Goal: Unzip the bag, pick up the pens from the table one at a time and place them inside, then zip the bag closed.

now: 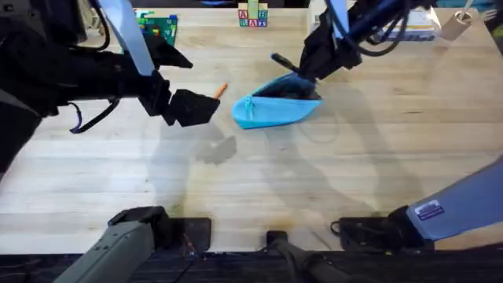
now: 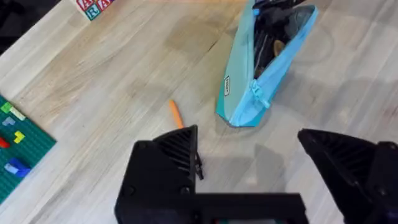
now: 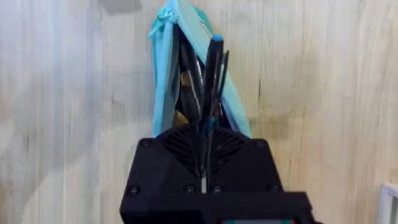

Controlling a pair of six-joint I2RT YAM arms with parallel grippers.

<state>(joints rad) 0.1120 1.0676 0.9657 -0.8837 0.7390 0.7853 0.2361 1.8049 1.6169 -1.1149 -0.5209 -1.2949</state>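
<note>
Light wood desk point(image 1: 330, 181); blue bag point(image 1: 277, 108) lies unzipped at centre. Right hand point(image 3: 208, 140), clenched on the black pen point(image 3: 211, 81), hovers over the bag's far end, pen aligned with the opening. Orange pen point(image 2: 176, 114) lies beside the bag's pull end, nearest the released left hand point(image 2: 249, 155).
</note>
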